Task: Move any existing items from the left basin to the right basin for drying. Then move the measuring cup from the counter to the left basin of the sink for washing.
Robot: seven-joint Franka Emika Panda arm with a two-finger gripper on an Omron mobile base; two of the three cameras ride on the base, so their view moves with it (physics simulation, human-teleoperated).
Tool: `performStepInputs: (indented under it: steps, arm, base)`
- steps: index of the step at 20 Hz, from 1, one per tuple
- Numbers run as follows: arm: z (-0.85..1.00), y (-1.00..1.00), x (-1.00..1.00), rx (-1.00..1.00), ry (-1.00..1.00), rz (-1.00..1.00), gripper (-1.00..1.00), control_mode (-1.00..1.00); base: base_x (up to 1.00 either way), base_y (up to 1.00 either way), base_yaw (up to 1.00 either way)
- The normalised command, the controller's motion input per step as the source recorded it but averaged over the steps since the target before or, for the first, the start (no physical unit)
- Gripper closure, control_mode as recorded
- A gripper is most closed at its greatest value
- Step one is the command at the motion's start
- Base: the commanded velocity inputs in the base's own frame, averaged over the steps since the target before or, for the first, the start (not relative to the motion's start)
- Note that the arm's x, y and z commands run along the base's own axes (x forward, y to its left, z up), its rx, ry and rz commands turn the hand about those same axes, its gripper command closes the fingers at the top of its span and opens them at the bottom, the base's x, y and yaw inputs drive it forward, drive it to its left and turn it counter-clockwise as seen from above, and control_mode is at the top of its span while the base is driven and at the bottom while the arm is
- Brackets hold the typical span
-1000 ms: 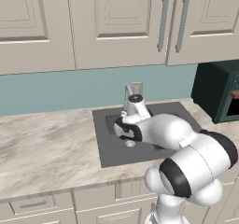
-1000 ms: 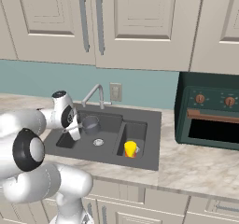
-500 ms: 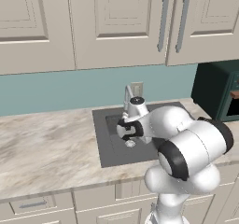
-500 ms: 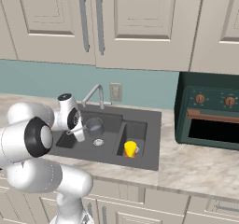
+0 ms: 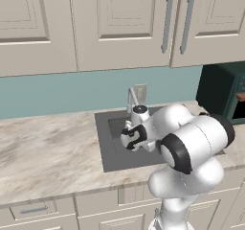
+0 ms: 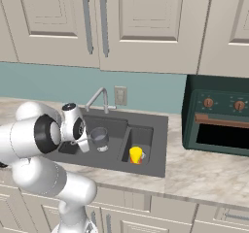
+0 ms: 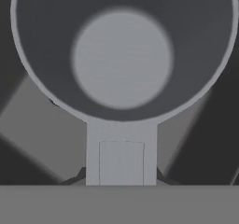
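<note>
Over the left basin (image 6: 68,130) the tool (image 6: 86,143) is clamped on the measuring cup (image 6: 99,138); its bowl fills the hand view.

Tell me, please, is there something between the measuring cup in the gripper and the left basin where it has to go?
Nothing visible is in the way. The gripper holds the measuring cup by its handle over the left basin, with no item seen below it. The yellow cup sits apart in the right basin.

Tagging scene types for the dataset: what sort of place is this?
A rendered home kitchen: dark grey double-bowl sink with a slim silver gooseneck faucet set in a marbled stone counter, cream panelled cabinets above, a dark green oven alongside.
</note>
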Motion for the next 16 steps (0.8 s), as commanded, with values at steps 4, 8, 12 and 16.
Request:
performStepInputs:
  steps: [4, 8, 12, 16]
  arm:
    - [-0.23, -0.01, 0.00, 0.00, 0.00, 0.00, 1.00, -1.00]
    - [-0.21, 0.00, 0.00, 0.00, -0.02, 0.00, 1.00, -1.00]
    - [-0.24, 0.00, 0.02, 0.00, -0.02, 0.00, 1.00, -1.00]
    - [-0.19, 0.00, 0.01, 0.00, -0.02, 0.00, 1.00, -1.00]
  base:
    - [0.00, 0.00, 0.00]
    - [0.00, 0.00, 0.00]
    - [0.00, 0.00, 0.00]
    - [0.00, 0.00, 0.00]
